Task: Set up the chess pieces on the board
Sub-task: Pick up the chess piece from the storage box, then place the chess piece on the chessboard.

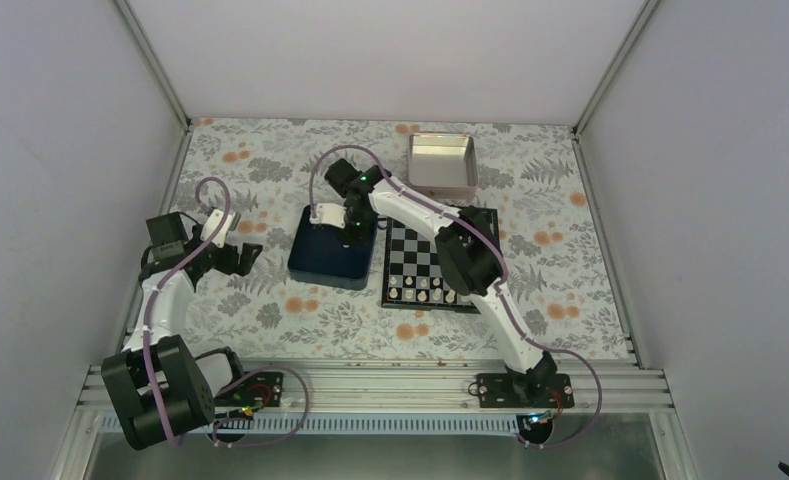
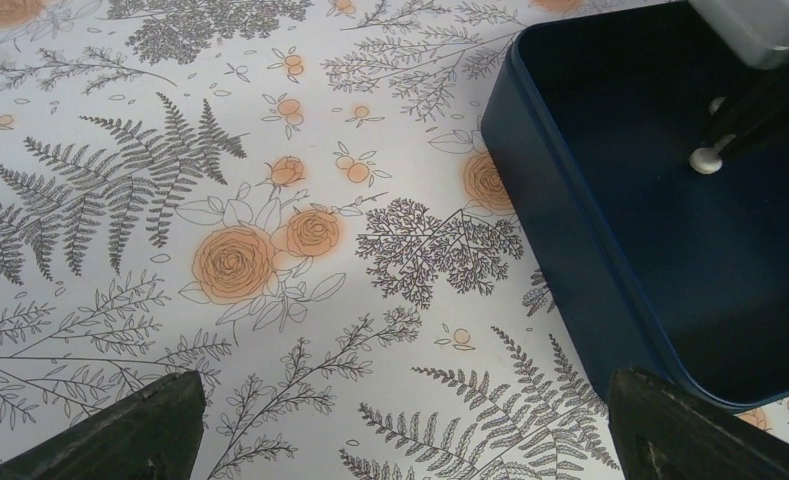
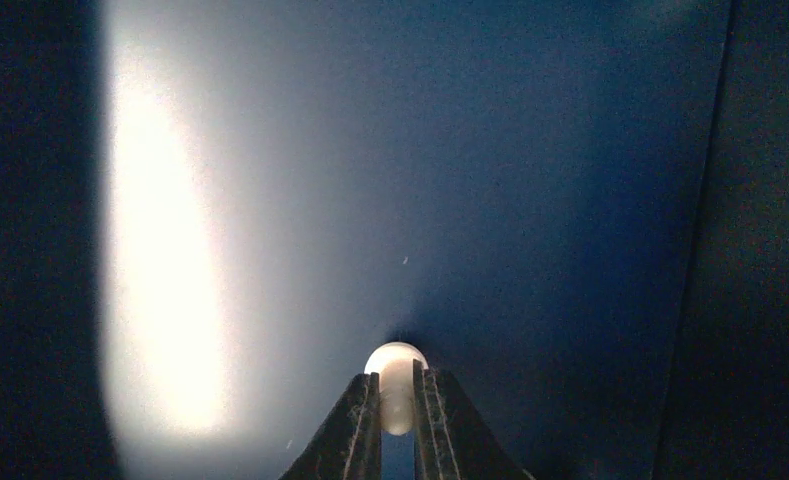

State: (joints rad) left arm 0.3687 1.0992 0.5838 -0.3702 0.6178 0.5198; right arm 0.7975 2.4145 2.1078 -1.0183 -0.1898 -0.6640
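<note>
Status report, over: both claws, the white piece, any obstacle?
Right claw shut on white chess piece, down in blue tray. Left claw open, hovering above floral cloth. Way to chessboard looks free.

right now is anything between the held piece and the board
Only the wall of the blue tray: the right gripper is shut on a white piece inside it, and the board lies beyond that wall.

Board (image 1: 413, 262) partly behind right arm (image 1: 470, 258)
</note>
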